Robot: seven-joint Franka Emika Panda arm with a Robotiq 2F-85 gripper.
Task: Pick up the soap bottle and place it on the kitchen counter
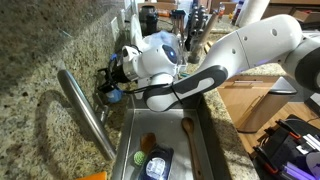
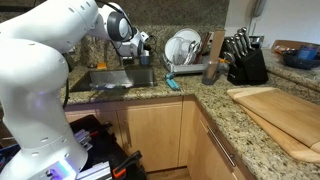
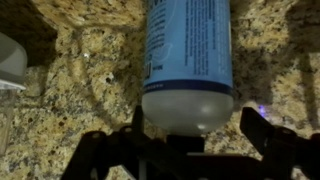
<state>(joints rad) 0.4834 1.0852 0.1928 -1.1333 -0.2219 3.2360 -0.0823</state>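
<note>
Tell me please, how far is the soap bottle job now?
How far it has got is not clear: in the wrist view the soap bottle lies between the open-looking fingers of the gripper, above the kitchen counter. In an exterior view the gripper is beside the faucet. Whether the bottle rests on the granite is unclear, and so is which steps remain.

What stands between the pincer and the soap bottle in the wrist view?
Nothing visible does. In the wrist view the soap bottle lies over the granite kitchen counter, its rounded end between the two dark fingers of the pincer. Whether the fingers touch it cannot be told.
</note>
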